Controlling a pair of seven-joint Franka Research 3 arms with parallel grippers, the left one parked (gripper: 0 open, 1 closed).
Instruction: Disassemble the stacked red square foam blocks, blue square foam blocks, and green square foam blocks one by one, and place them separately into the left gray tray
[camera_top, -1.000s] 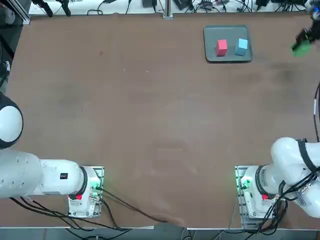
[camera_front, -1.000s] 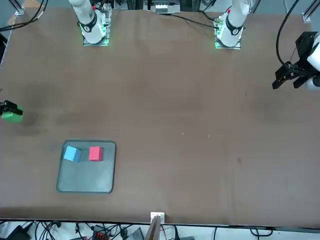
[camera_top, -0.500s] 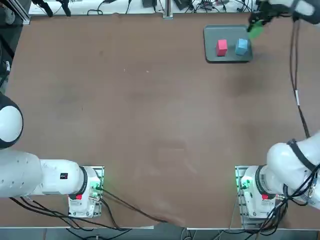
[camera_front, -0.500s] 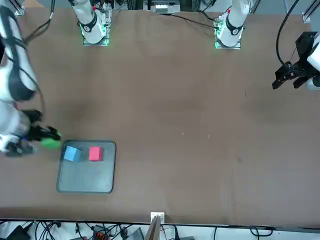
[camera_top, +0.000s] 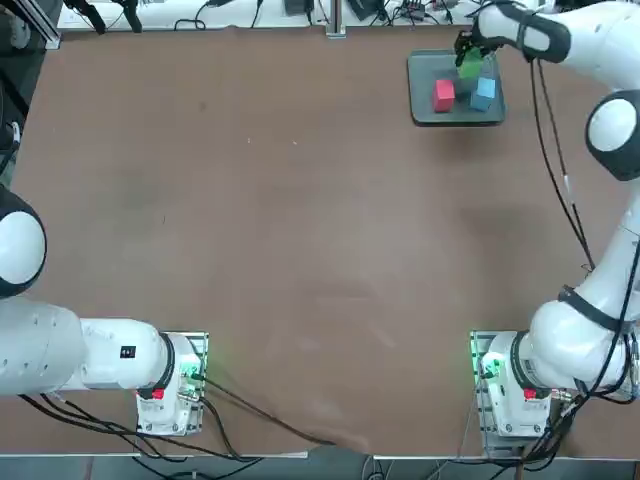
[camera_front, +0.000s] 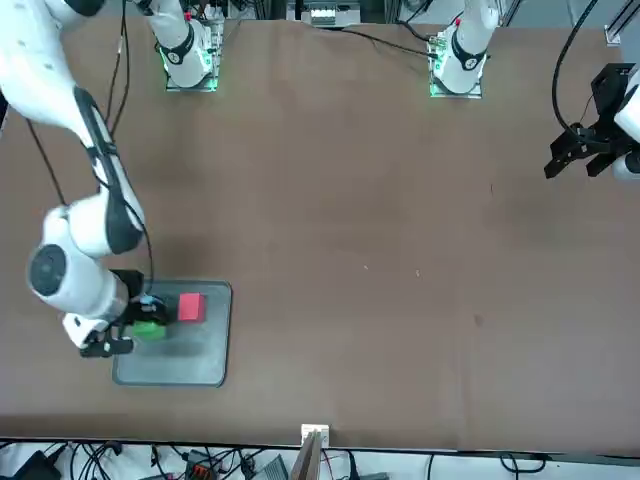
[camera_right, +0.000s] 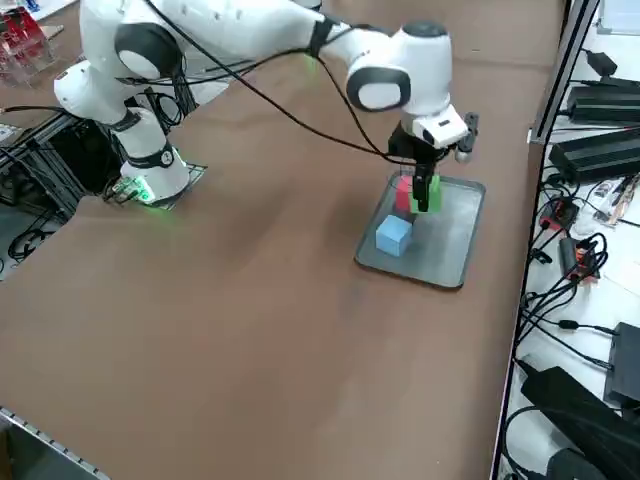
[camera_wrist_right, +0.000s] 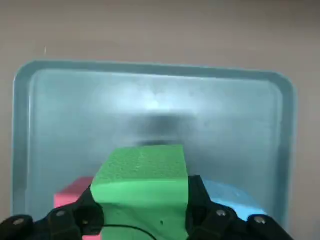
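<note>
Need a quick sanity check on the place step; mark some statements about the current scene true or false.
1. The green block is held between the right gripper's fingers. True.
2. The red block lies outside the tray. False: it sits in the tray.
3. The blue block is still in the gripper. False: it rests in the tray, and the gripper has the green one.
4. The right gripper is over the tray. True.
5. The red and blue blocks are stacked. False: they stand side by side with a gap between them.
</note>
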